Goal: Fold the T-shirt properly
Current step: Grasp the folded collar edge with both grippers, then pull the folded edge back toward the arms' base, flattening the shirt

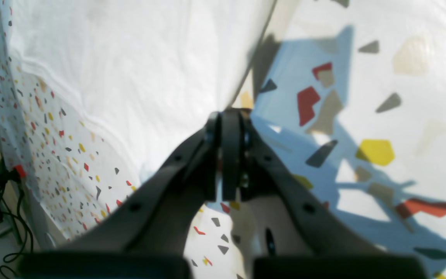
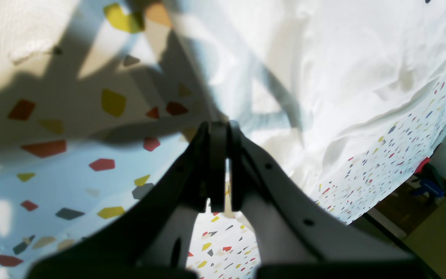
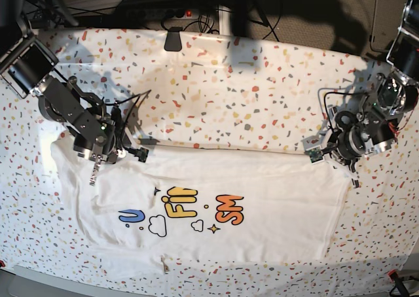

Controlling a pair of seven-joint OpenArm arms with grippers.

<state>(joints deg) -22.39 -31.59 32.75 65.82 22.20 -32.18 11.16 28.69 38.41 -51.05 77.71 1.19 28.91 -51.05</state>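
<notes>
Base view: both arms reach low over the T-shirt (image 3: 262,212), claws pinched.

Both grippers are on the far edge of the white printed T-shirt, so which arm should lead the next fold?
Neither clearly: the left gripper and right gripper are both shut at opposite ends of the white printed T-shirt's far edge. Probably move them together; if one must lead, the left, pinching the hem.

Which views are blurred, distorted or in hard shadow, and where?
Left wrist view: the claw is soft and out of focus; hard blue shadows cross the tablecloth; lines bow at the edges. Right wrist view: the claw is blurred, dark shadow falls on the cloth, and the T-shirt is brightly lit. Base view: sharp and evenly lit, with arm shadows on the far cloth.
</notes>
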